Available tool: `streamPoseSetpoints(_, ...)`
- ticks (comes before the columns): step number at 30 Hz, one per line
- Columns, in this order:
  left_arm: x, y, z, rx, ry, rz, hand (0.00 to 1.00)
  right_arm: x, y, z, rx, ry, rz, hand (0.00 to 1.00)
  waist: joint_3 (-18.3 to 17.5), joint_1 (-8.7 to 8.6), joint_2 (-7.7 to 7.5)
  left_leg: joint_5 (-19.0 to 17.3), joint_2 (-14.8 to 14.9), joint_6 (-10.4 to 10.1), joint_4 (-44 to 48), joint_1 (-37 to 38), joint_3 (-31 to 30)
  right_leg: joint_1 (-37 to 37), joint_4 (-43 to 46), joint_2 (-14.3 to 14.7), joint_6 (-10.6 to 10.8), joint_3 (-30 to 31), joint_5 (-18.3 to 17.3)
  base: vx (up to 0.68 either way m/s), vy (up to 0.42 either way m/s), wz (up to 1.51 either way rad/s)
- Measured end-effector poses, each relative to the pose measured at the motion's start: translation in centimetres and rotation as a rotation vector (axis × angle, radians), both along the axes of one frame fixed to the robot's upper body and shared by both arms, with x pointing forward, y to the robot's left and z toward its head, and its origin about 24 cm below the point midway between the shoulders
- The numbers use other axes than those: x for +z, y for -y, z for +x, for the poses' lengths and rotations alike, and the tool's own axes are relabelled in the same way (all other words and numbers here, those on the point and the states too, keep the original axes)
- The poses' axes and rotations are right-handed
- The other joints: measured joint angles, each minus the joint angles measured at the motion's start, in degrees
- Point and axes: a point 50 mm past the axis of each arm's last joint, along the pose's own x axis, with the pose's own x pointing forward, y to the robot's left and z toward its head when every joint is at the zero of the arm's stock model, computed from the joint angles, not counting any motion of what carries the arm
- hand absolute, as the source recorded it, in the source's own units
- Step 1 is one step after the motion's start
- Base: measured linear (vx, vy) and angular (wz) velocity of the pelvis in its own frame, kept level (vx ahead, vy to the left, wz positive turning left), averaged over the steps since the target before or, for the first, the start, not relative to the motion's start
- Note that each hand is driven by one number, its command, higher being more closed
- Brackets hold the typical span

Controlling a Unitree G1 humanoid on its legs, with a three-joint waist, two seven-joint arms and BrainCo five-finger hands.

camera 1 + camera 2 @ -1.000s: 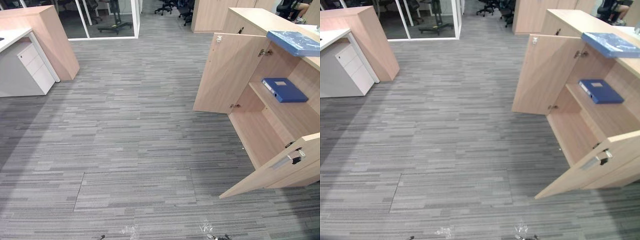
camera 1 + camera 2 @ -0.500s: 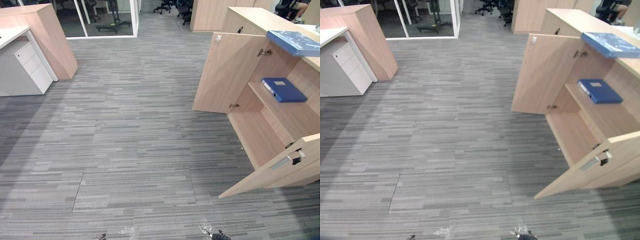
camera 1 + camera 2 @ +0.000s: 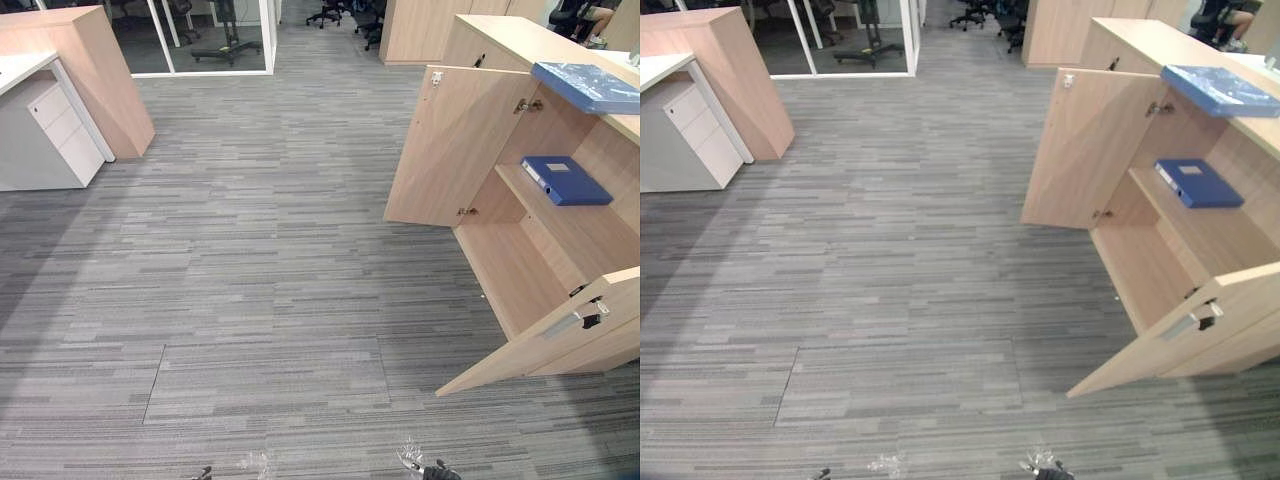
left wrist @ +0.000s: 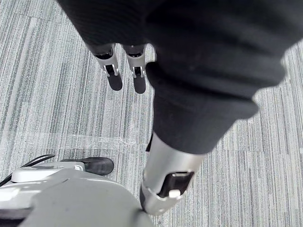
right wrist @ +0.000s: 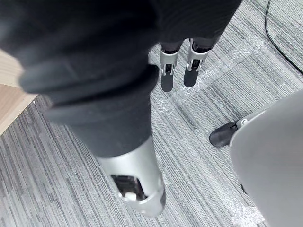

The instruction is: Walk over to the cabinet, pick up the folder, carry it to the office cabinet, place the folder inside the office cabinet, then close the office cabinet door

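left hand [image 4: 114, 75] hangs at the robot's side above the carpet [image 3: 270, 250], fingers straight and slack, holding nothing. right hand [image 5: 168, 71] hangs the same way on the other side, fingers straight, also empty. both hands are well apart from the work. ahead of the robot is bare grey carpet, and to its right stands the office cabinet [image 3: 500, 35] with both doors swung wide. the far door [image 3: 455, 145] stands out across the floor, and the near door [image 3: 540, 345] juts into the walkway with its handle [image 3: 567, 322] showing. a dark blue folder [image 3: 567, 180] lies flat on the shelf [image 3: 590, 228] inside, towards the far end. a light blue folder [image 3: 590, 85] lies flat on the cabinet top, just above it. assessment: it cannot be settled from here which of the two is the task's folder. with both hands empty and the cabinet off to one side, the step in hand reads as the approach on foot. recommendation: turn right and square the body to the opening between the two doors before any reach. keep the right arm clear of the near door's free edge, which is the likeliest thing to be struck. stop close enough that a hand reaches the shelf without leaning. keep both hands relaxed until the robot is standing steady.
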Motion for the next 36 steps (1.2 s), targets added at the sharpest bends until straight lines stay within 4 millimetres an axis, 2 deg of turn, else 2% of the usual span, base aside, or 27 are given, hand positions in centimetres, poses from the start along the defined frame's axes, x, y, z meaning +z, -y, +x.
streamPoseSetpoints(26,0.0,-0.1,0.0,0.002,0.000,0.002,0.00,0.0,0.0,0.0,0.002,0.001,0.001,0.00,0.1,-0.02,-0.22,0.5,0.0,-0.2,-0.8,-0.1,-0.2,0.0,0.0,0.0,0.3,-0.2,-0.2,0.00,0.000,0.00)
streamPoseSetpoints(28,0.2,-0.5,0.5,0.013,0.013,0.012,0.00,0.0,-0.4,0.1,0.001,0.003,0.010,0.00,0.8,0.00,-1.28,-1.4,0.0,-1.2,3.9,-2.3,-0.1,-0.3,0.8,-0.3,0.3,-0.3,-0.2,-0.03,-0.002,0.07)
streamPoseSetpoints(29,0.3,-0.9,0.9,0.023,0.028,0.021,0.00,0.0,-0.7,0.3,0.000,0.008,0.018,0.00,1.7,0.22,-2.13,-4.2,0.1,-2.4,11.3,-5.8,0.1,-0.5,1.5,-0.6,0.4,-0.4,-0.4,-0.09,-0.008,0.03)
streamPoseSetpoints(30,0.5,-1.3,1.4,0.052,0.052,0.026,0.00,0.0,-0.9,0.6,-0.009,0.015,0.025,0.00,2.9,0.52,-2.50,-6.6,0.4,-4.2,19.9,-9.4,0.6,-0.4,2.6,-0.8,-0.5,-0.4,-1.1,-0.11,-0.011,0.02)
streamPoseSetpoints(31,0.6,-1.3,1.6,0.072,0.067,0.025,0.00,0.0,-0.9,0.7,-0.025,0.022,0.027,0.00,3.6,0.74,-2.45,-7.7,0.8,-4.7,24.8,-11.3,0.7,-0.2,3.2,-0.7,-0.9,-0.3,-1.6,-0.10,-0.004,0.01)
streamPoseSetpoints(32,0.8,-1.4,2.0,0.119,0.097,0.020,0.00,0.1,-0.8,0.8,-0.035,0.030,0.026,0.00,5.2,1.05,-2.27,-8.7,1.9,-5.2,34.7,-15.3,1.1,0.4,4.5,-0.4,-1.4,-0.2,-2.4,-0.07,0.006,0.01)
streamPoseSetpoints(33,0.8,-1.3,2.1,0.143,0.104,0.016,0.00,0.1,-0.7,1.0,-0.032,0.038,0.022,0.00,5.7,1.36,-2.41,-9.7,2.7,-4.8,39.3,-17.5,1.9,0.5,5.1,-0.2,-2.2,-0.1,-3.2,-0.06,0.016,-0.01)
streamPoseSetpoints(34,0.8,-1.2,2.1,0.201,0.123,0.009,0.00,0.2,-0.6,1.1,-0.026,0.048,0.013,0.00,6.1,1.72,-1.85,-12.1,5.2,-3.4,46.1,-21.1,3.7,0.7,6.0,0.2,-2.5,-0.1,-4.1,-0.04,0.021,-0.01)
streamPoseSetpoints(36,0.8,-1.2,1.8,0.229,0.120,0.007,0.00,0.2,-0.5,0.8,-0.026,0.043,0.009,0.00,6.1,2.51,-1.82,-13.1,8.4,-2.6,44.3,-23.4,4.4,0.7,6.8,-0.2,-1.9,0.0,-5.1,-0.01,0.066,-0.02)
